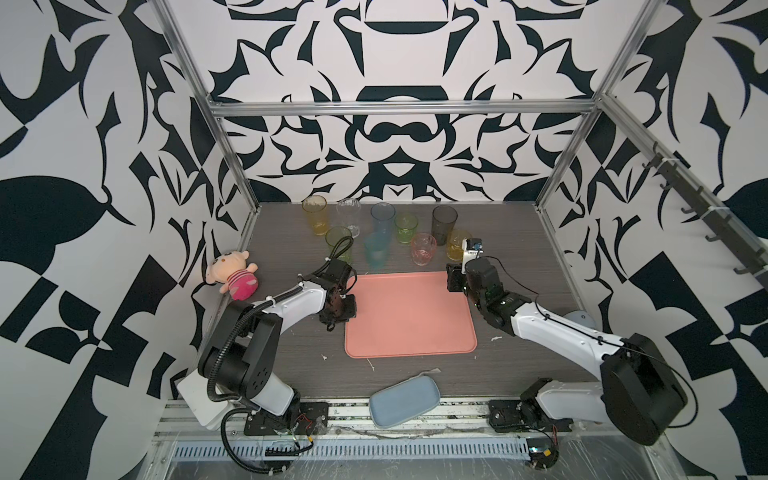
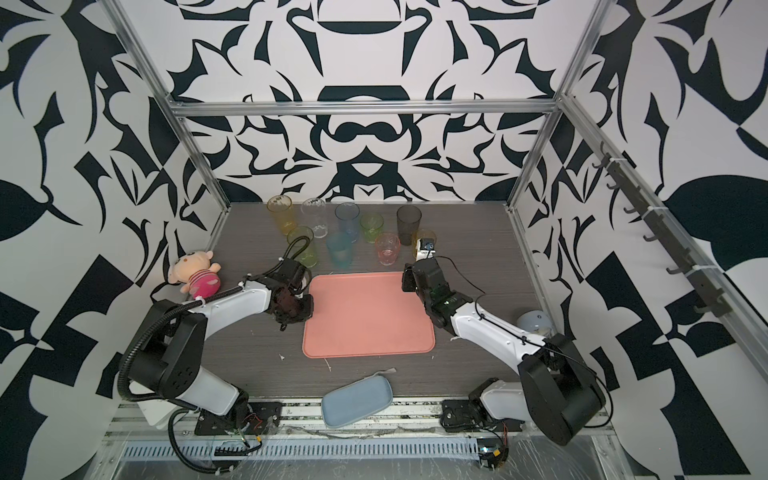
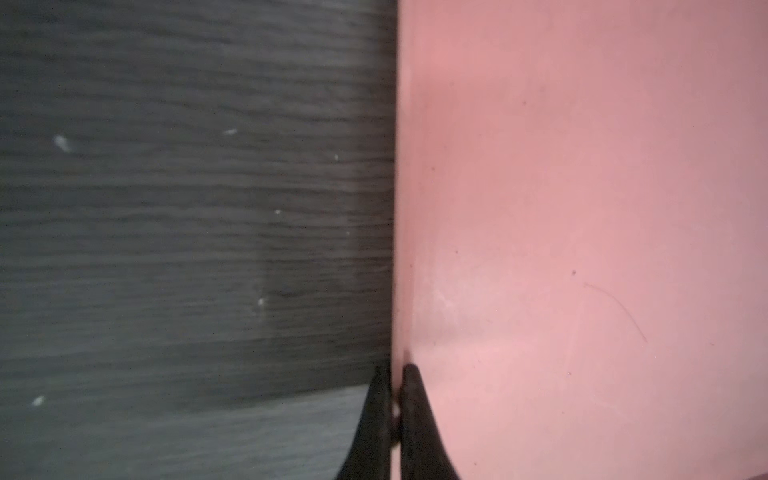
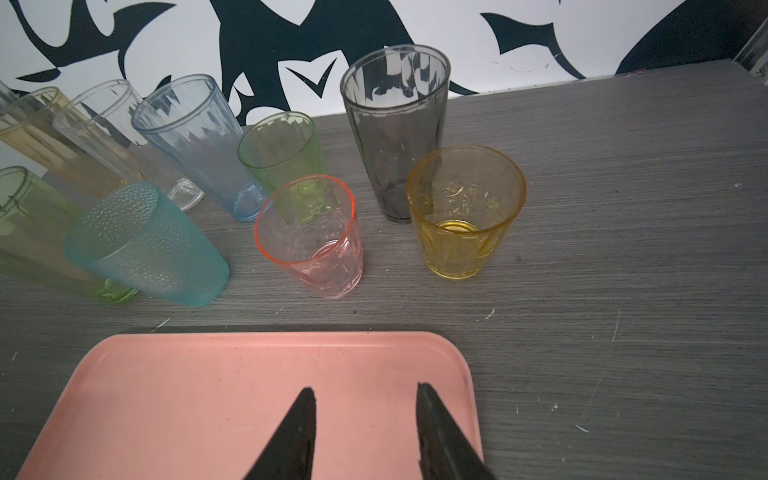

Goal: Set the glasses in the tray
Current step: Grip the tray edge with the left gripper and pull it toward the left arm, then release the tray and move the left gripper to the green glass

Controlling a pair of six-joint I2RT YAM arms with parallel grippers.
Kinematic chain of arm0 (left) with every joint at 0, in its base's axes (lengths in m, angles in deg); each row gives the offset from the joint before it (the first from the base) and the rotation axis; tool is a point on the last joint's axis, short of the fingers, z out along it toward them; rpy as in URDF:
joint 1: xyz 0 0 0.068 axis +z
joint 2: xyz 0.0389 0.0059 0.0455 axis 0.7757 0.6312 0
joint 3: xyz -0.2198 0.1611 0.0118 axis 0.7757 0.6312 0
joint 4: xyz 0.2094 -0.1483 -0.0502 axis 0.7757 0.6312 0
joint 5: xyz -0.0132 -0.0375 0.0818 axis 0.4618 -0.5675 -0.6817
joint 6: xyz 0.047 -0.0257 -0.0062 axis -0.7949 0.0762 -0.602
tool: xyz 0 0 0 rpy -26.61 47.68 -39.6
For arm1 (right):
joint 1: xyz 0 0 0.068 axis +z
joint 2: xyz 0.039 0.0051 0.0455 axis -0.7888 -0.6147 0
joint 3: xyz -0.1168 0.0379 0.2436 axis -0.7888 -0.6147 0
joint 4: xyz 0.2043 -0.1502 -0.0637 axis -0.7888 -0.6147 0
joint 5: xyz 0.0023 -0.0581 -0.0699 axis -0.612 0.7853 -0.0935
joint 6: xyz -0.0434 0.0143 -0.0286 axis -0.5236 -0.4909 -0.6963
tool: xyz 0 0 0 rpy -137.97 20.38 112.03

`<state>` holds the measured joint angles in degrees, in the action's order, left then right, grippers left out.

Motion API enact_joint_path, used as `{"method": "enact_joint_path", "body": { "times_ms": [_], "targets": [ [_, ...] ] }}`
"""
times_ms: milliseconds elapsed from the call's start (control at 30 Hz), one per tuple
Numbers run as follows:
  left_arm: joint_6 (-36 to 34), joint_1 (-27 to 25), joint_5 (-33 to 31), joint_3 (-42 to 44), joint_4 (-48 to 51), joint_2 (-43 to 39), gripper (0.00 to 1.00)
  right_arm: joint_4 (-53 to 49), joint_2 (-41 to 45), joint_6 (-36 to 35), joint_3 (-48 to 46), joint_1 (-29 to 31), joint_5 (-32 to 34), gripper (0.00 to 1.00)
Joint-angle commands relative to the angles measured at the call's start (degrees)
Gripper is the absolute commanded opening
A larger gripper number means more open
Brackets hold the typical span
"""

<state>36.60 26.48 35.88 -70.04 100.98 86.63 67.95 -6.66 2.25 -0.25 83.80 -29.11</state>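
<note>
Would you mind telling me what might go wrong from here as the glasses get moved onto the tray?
1. The amber glass stands close in front of the tall smoke-grey glass, so the open right gripper may knock the taller one while reaching in.
2. The left gripper looks shut on the rim of the tray. Any motion of that arm could drag or tilt the tray.

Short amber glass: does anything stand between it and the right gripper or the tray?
Nothing visible does. The right gripper, open, hangs over a far corner of the tray; only bare table lies between it and the short amber glass. The pink glass stands beside it and the smoke-grey glass behind, both off the path.
</note>
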Motion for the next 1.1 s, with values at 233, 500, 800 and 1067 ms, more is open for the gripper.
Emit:
{"method": "enact_joint_path", "body": {
  "times_ms": [233,500,800,1067],
  "targets": [
    [-0.36,0.86,-3.72,-2.16,4.53,0.11,0.06,2.10,-0.38,-0.67,0.94,-0.07,0.63,0.43],
    [0.53,0.99,-4.72,-6.42,8.48,-2.57,0.45,2.01,-0.01,-0.63,0.84,-0.05,0.27,0.43],
    [4.59,4.62,-6.20,-13.38,12.74,-7.56,0.60,2.09,0.67,-0.50,0.56,-0.01,-0.03,0.43],
    [7.20,9.78,-8.61,-20.15,15.10,-9.26,0.67,2.18,1.13,-0.45,0.50,-0.05,-0.24,0.43]
  ]
}}
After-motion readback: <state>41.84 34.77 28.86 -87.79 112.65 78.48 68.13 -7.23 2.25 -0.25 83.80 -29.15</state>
